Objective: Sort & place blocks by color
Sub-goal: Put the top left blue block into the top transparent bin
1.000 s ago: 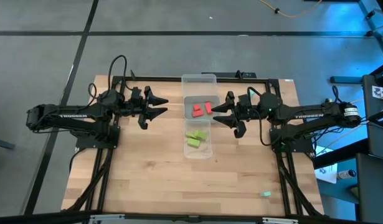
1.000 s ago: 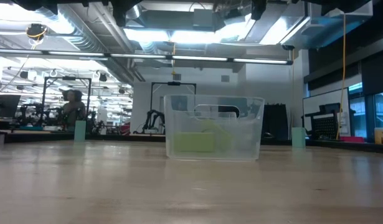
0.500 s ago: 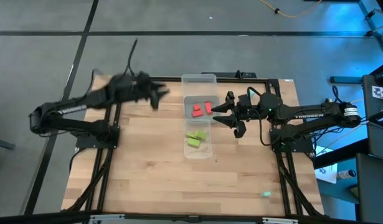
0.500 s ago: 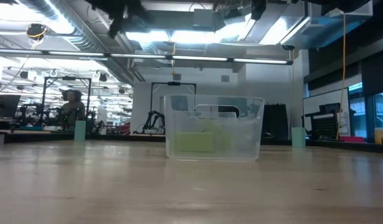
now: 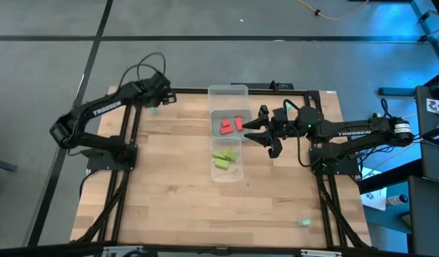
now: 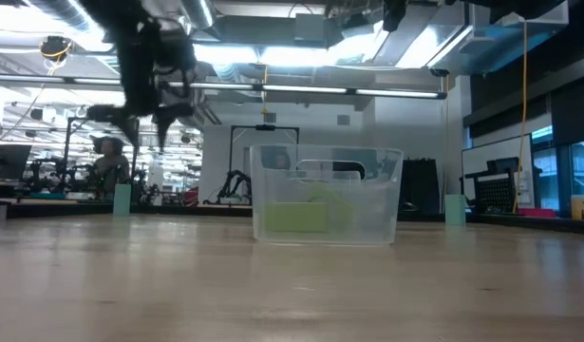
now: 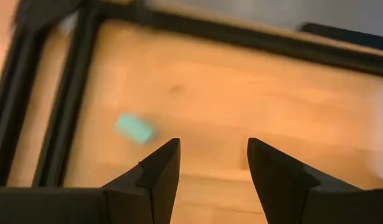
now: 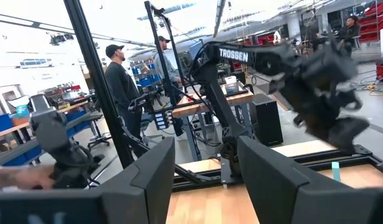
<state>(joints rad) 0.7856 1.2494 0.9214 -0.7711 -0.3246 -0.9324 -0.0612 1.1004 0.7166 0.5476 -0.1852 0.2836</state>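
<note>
Three mint blocks lie outside the tray, and we judge the step in hand to be fetching the one at the table's far left corner. Our left gripper (image 5: 160,95) hangs just above that mint block (image 7: 134,129), fingers (image 7: 157,171) apart and empty, the block on the wood a little ahead of and beside one fingertip. The next move, as we judge it, calls for lining the jaws up over the small bar, dropping to the wood and closing squarely.

Our right gripper (image 5: 255,129) waits just beside the clear tray (image 5: 228,91), fingers parted around nothing. Toward its own left, inside the tray, the red blocks (image 5: 231,125) lie in one section and the lime blocks (image 5: 225,158) in the next. Another mint block (image 5: 305,223) lies well apart, near the table's front right corner.

Bare pale planks make up the wooden table (image 5: 169,193), edged by a black frame (image 7: 66,93). Beyond, two people (image 8: 121,81) stand in a bright workshop.
</note>
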